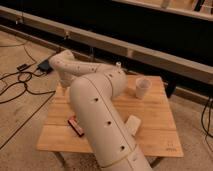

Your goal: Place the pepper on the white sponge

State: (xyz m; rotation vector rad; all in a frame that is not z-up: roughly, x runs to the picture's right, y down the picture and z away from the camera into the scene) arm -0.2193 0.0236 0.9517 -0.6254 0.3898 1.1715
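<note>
The robot's cream arm [100, 120] took up the middle of the view. It rose from the bottom edge, bent over the counter's centre, reached out to a joint past the left rear corner, then turned down. The wooden counter [155, 125] stood on a concrete floor, with black cables [15, 87] lying on the floor to its left. The pincer was partly hidden behind the arm's thick link, near the left rear corner of the counter; whether it was apart or together could not be told.

A white cup [142, 88] stood upright near the rear right of the counter, apart from the arm. The white sponge [133, 123] lay on the counter just beside the arm's right flank, towards the front. A flat dark packet with red markings [75, 125] lay at the front left, partly covered by the arm. The top of the pepper showed just above the arm's elbow.
</note>
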